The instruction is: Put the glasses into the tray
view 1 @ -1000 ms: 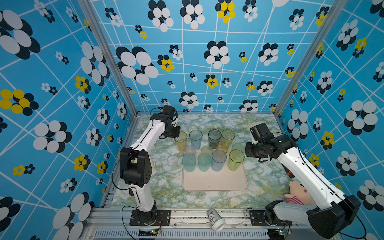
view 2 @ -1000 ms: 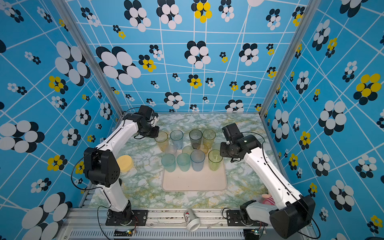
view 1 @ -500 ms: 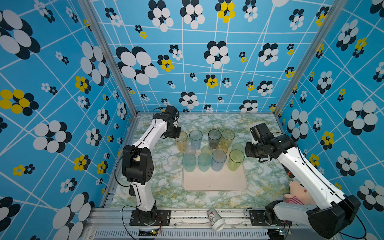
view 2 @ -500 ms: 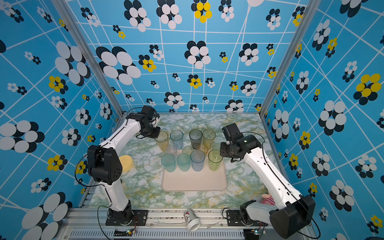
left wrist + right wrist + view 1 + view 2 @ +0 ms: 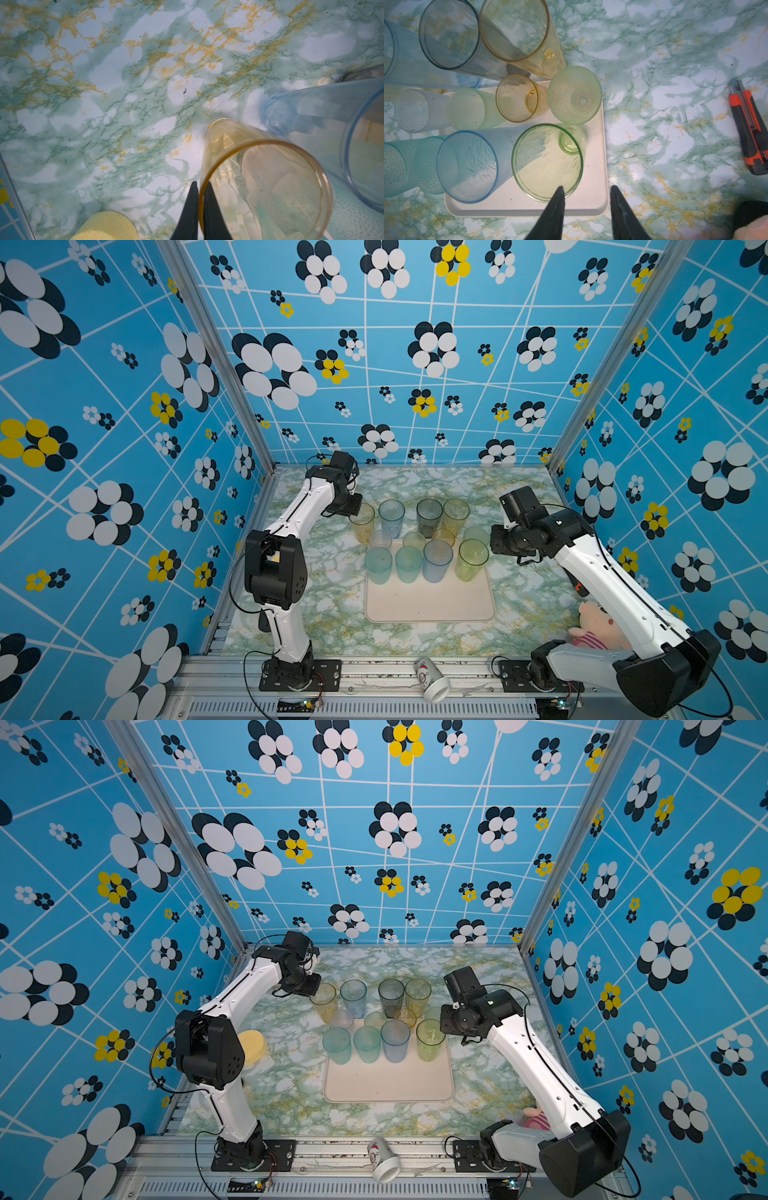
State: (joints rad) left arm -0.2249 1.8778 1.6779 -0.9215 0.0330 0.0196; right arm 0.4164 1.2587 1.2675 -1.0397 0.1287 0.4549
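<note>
At centre left, an amber glass [image 5: 362, 522] is pinched at its rim by the left gripper [image 5: 201, 184], while the right gripper [image 5: 587, 187] is spread.

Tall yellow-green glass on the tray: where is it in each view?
Both top views: yellow-green glass, right end of the nearer row of four.
Left wrist: not in it.
Right wrist: mid-picture, beside the right gripper.
Shared landmark: cream tray under it.

Upright glasses [image 5: 436, 560] on, behind cream tray [image 5: 430, 608]
</note>
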